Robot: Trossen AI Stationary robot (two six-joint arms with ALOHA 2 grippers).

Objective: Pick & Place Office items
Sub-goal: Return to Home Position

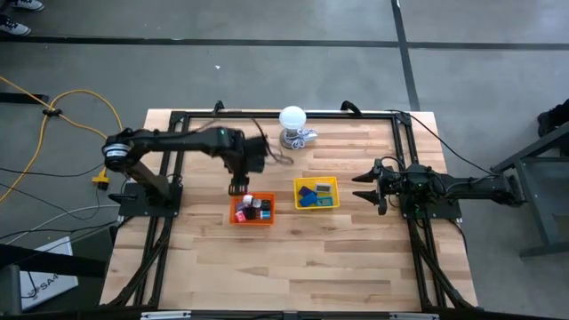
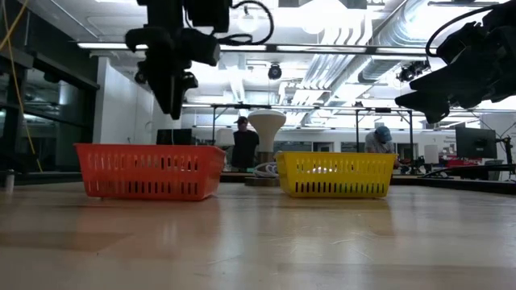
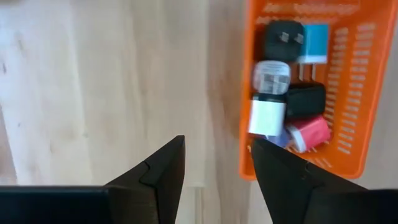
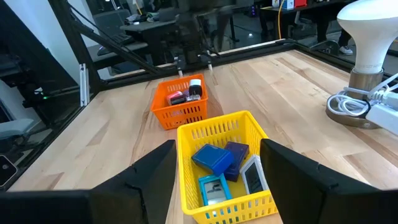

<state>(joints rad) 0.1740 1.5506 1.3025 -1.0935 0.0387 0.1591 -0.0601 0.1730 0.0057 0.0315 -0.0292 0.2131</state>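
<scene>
Table (image 1: pixel 356 258): bare wood around two bins, nothing loose seen on it.

Left arm (image 1: pixel 178 142): reaches out over the table. The left gripper (image 1: pixel 238 187) hangs over the edge of the orange bin (image 1: pixel 253 223), fingers spread and holding nothing. In the low view its tips sit clear above the rim. Risk, as judged: a retreat that dips or swings low could catch the mesh wall and drag or tip the bin.

Right gripper (image 1: pixel 363 187): waits beside the yellow bin (image 1: pixel 316 179), fingers spread, empty, well apart from the left arm. Contact between the arms looks unlikely.

White bulb on its metal base (image 1: pixel 293 118): stands near the left arm's wrist, with a coiled cord (image 4: pixel 348 106) at its foot. A wide backward sweep might snag it.

Office items: small bottles and other small items are heaped in the orange bin and flat blue and teal blocks (image 4: pixel 217 160) lie in the yellow bin. The heap is loose, so a knock would spill it
</scene>
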